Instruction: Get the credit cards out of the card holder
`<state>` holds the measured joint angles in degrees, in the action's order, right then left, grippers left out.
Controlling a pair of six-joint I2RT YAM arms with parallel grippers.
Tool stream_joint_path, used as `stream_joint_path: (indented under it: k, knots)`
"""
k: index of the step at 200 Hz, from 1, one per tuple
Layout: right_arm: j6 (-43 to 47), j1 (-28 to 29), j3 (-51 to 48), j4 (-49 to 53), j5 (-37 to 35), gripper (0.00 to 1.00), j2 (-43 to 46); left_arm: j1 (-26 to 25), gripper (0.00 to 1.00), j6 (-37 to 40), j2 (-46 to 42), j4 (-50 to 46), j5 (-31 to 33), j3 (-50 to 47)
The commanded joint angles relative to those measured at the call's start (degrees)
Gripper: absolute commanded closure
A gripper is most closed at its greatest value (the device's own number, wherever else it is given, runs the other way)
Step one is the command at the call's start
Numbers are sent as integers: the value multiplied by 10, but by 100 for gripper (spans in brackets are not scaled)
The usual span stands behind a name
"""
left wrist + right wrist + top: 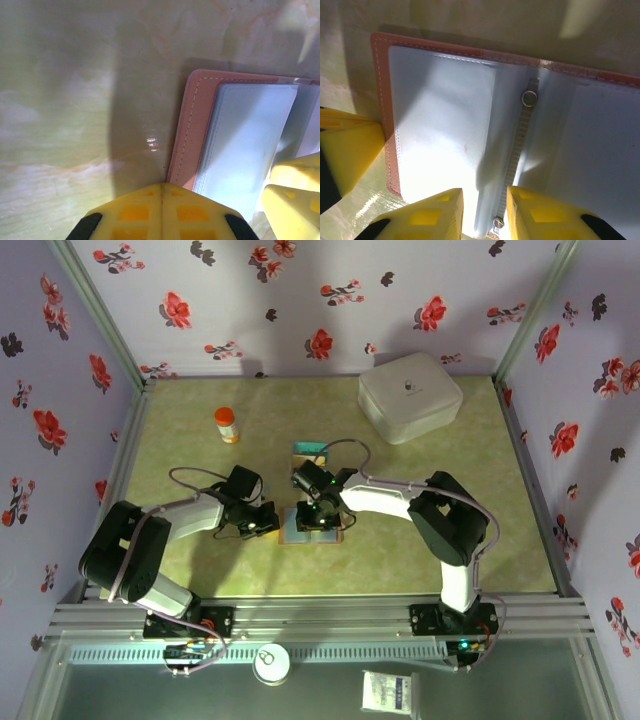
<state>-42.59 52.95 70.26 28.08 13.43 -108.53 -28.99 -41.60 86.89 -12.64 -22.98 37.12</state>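
One broad counter [428, 578], pale green and marbled, carried everything, with a big white rounded box [410, 395] sitting well off at its far right corner. The small brown leather-like card holder [305, 536] lay opened flat near the middle, its blue-grey inside facing up. It was spread left to right as the arms saw it, and its spine ran away from their bases.

The right gripper [484, 192] hung directly over that spine, yellow fingers pointing down. Its jaws were part-way apart, straddling the edge of a clear plastic sleeve [445, 130] beside the riveted binding strip [520, 135]. I could see nothing clamped between them. The left gripper [161, 192] was clenched tight with nothing in it, resting at the card holder's left edge and seemingly pinning it to the counter.

So the sleeves lay straight below the right gripper and just to the right of the left one. The right arm looked better placed to draw anything out, pulling sideways along the pocket rather than upward. Overlapping teal and yellowish credit cards [310, 452] lay on the counter just beyond the card holder. I could not tell through the glare whether any cards remained in the sleeves.
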Motion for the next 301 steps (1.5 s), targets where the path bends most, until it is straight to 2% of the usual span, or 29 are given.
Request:
stream_joint_path:
  k: [1, 37, 76, 92, 109, 127, 136, 145, 156, 172, 191, 214, 226, 263, 282, 301]
  knots:
    - [7, 4, 4, 13, -20, 71, 36, -4, 100, -2, 10, -20, 12, 6]
    - [34, -2, 10, 44, -60, 69, 74, -4, 100, 3, -24, -49, 33, 18]
    - [73, -39, -7, 87, -112, 61, 133, 0, 82, 25, -88, -112, 81, 53]
    - [86, -67, -25, 98, -134, 56, 164, 7, 68, 40, -109, -139, 113, 69]
    - [99, -102, -48, 109, -162, 34, 191, 18, 53, 57, -124, -163, 145, 82]
    - [115, -147, -69, 117, -186, 17, 217, 43, 41, 72, -133, -177, 157, 90]
    - [125, -168, -79, 118, -198, 2, 228, 53, 33, 79, -136, -178, 158, 95]
    - [136, -190, -88, 121, -217, 1, 239, 63, 14, 88, -137, -181, 161, 101]
    - [151, -218, -97, 121, -232, 1, 249, 75, 1, 100, -135, -189, 173, 112]
    - [177, -258, -109, 116, -256, 1, 261, 92, 0, 118, -132, -196, 198, 125]
    - [220, -295, -127, 92, -306, 1, 275, 107, 0, 145, -135, -189, 260, 133]
    - [290, -321, -167, 15, -397, 1, 288, 126, 0, 175, -143, -169, 345, 137]
    - [331, -335, -194, -44, -420, 1, 292, 130, 0, 196, -150, -151, 393, 136]
    - [437, -372, -298, -280, -416, 1, 297, 138, 0, 283, -150, -63, 514, 112]
    - [464, -389, -343, -390, -405, 1, 294, 141, 0, 368, -139, 38, 522, 64]
    - [466, -411, -367, -454, -381, 1, 293, 158, 0, 384, -129, 135, 530, 19]
